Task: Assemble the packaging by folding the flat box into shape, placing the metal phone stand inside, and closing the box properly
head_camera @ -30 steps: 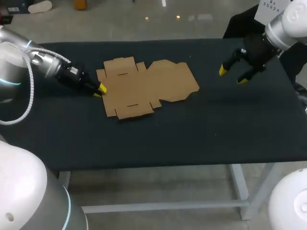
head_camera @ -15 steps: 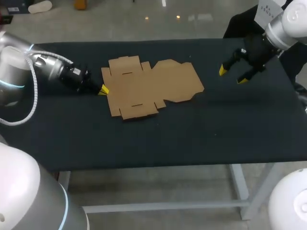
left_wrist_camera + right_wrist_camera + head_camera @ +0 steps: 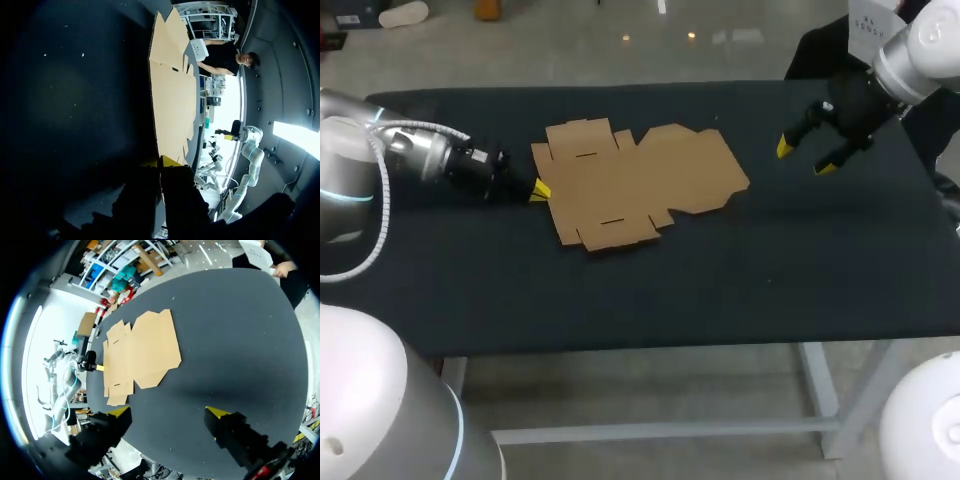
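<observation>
While the flat box (image 3: 638,182) lies unfolded at centre-left, the left gripper (image 3: 538,190) touches its left edge, grip unclear; the right gripper (image 3: 804,158) hovers upper right, jaws apart.

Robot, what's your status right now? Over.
Left tool at left edge of flat box, grip unclear. Right tool open, well apart from box. Box lies unfolded on table. Phone stand not in view.

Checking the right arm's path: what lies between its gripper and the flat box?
Only bare table between right gripper and flat box, per the head view.
</observation>
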You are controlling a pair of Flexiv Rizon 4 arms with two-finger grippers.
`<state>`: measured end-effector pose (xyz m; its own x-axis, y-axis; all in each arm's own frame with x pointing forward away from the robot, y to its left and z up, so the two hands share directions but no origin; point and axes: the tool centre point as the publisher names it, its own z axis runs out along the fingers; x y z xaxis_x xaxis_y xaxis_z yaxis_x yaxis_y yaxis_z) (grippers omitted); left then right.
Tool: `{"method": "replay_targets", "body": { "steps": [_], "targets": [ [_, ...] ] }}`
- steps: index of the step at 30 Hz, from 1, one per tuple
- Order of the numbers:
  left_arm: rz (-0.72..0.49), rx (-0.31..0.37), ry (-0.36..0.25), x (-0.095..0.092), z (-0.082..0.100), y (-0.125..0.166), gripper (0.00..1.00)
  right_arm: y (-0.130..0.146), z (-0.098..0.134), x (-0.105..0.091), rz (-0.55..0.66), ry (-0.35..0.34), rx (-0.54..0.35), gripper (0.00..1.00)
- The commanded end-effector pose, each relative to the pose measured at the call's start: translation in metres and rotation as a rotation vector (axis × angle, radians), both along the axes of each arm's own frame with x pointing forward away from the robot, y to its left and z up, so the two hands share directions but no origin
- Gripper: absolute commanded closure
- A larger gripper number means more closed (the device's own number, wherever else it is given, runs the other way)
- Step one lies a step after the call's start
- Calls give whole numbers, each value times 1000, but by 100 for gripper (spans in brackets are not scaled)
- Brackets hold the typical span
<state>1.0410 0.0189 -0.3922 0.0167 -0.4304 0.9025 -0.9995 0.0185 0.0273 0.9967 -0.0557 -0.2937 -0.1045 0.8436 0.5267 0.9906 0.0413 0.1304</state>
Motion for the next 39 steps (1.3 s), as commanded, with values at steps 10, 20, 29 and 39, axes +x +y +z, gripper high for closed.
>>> {"method": "replay_targets", "body": {
  "steps": [10,20,29,39],
  "targets": [
    [349,53,-104,-54,13,-18,100,-1,0,0,2,0,2,0],
    [427,92,-64,-72,6,-27,0,-1,0,0,2,0,2,0],
    [392,142,-54,-85,23,-16,0,-1,0,0,2,0,2,0],
    [166,189,-33,-61,51,16,0,-1,0,0,2,0,2,0]
  ]
}}
